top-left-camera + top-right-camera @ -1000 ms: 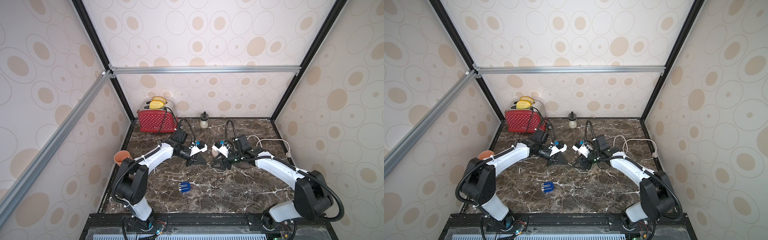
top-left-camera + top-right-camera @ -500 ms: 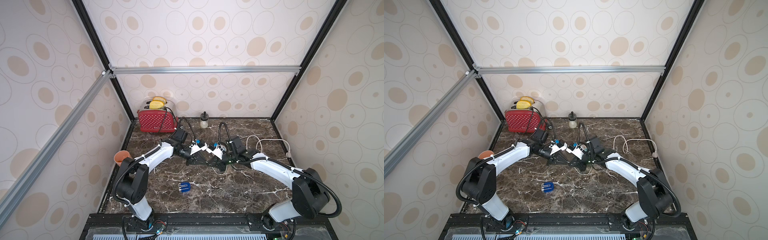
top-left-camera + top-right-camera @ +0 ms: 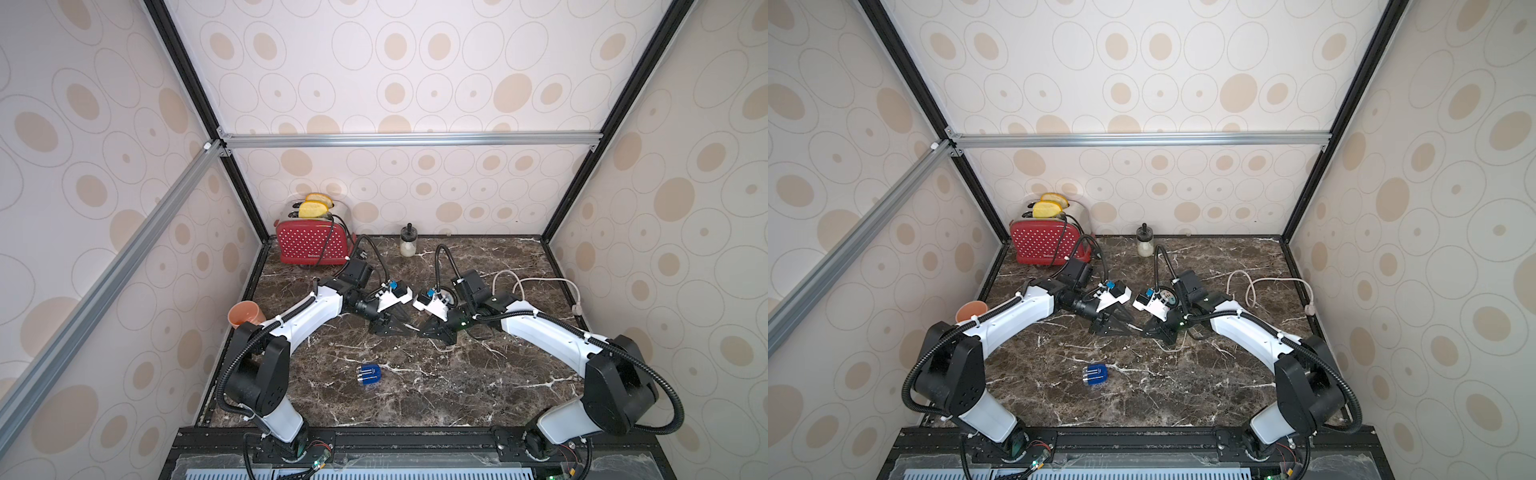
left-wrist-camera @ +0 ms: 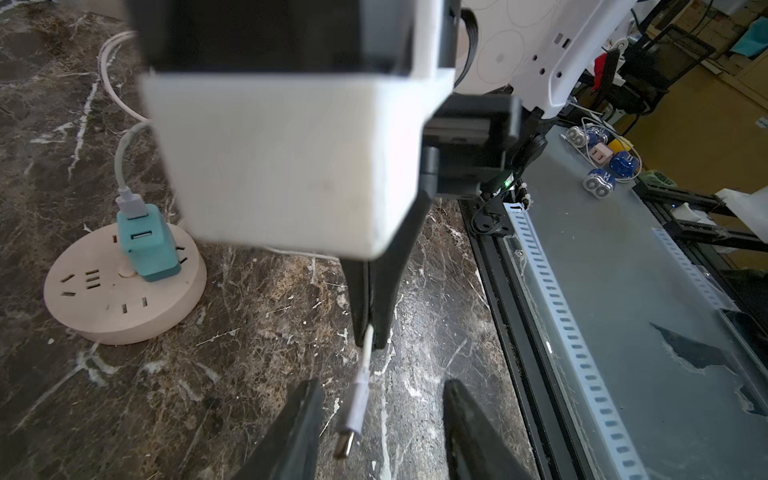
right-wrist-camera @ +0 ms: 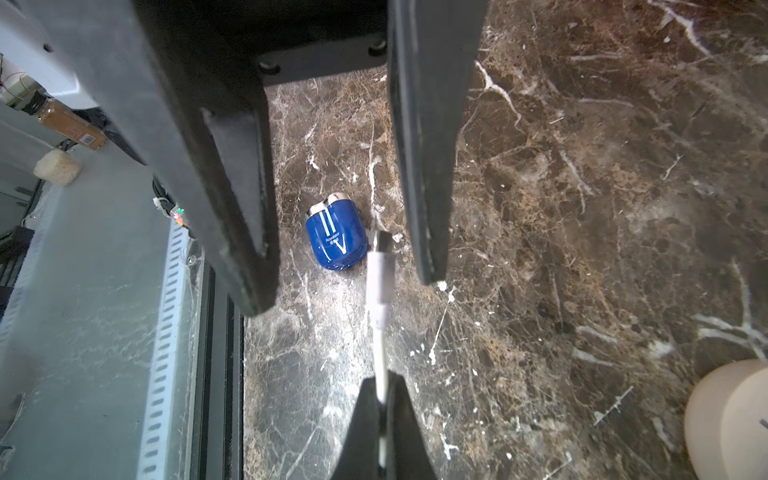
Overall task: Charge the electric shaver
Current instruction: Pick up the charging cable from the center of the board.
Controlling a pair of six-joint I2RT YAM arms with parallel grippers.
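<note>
The electric shaver (image 3: 369, 375) (image 3: 1095, 374), dark blue with silver stripes, lies alone on the marble near the front edge; the right wrist view also shows it (image 5: 336, 237). Farther back the two grippers meet tip to tip. My right gripper (image 3: 424, 332) (image 5: 382, 380) is shut on a thin white cable just behind its plug (image 5: 380, 266). My left gripper (image 3: 400, 328) (image 4: 380, 384) stands open around that plug (image 4: 353, 409) without touching it. The cable's other end sits in a teal adapter (image 4: 147, 245) on the round beige power strip (image 4: 124, 291).
A red toaster (image 3: 311, 243) with bread stands at the back left, a small bottle (image 3: 408, 243) at the back middle, and an orange cup (image 3: 245, 312) against the left wall. A loop of white cable (image 3: 536, 286) lies at the right.
The right gripper shut on the cable. The left gripper, shut a second ago, has opened and let the plug go.
</note>
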